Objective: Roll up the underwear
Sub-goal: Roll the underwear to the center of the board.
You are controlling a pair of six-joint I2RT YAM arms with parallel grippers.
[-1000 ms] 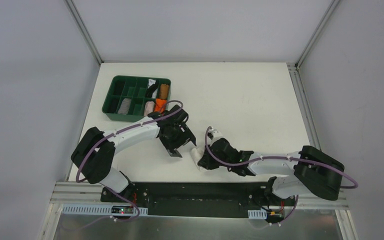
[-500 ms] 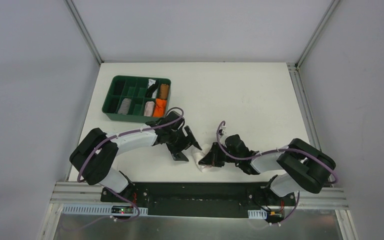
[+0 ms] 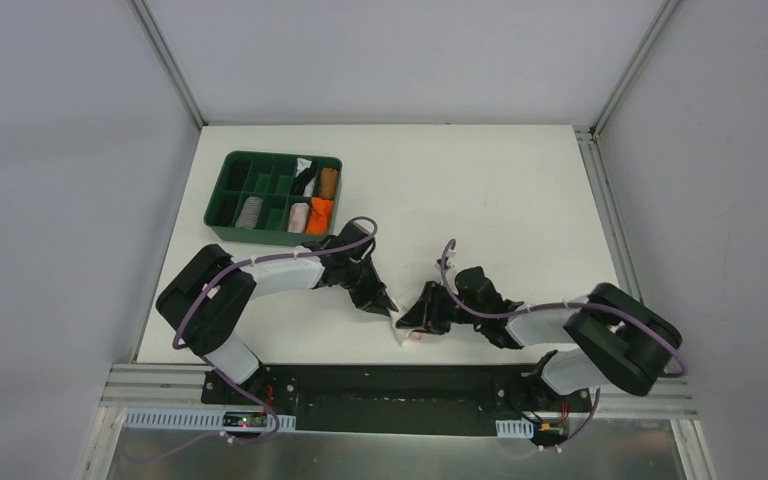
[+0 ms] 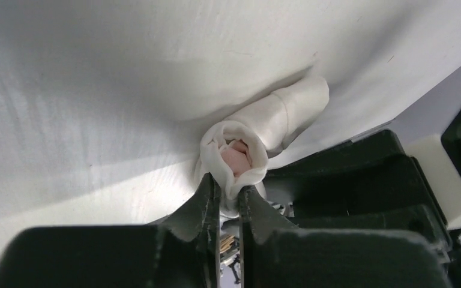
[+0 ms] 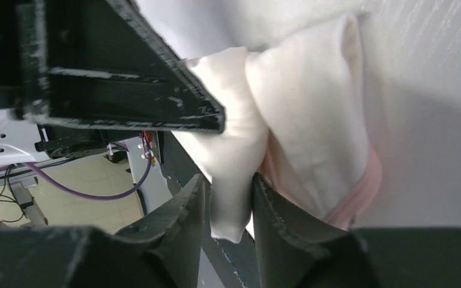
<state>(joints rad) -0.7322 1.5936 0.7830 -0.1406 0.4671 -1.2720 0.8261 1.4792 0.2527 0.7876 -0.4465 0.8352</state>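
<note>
While the left claw (image 4: 228, 191) pinches one end of the rolled underwear (image 4: 279, 114), the right claw (image 5: 228, 183) is partly open with a fold between its tips.

Robot lab test cell: white surface (image 3: 480, 180) boxed in by grey panel walls (image 3: 60, 200) on aluminium profile frame (image 3: 168, 62), slotted cable duct (image 3: 210, 420) along near edge.
</note>
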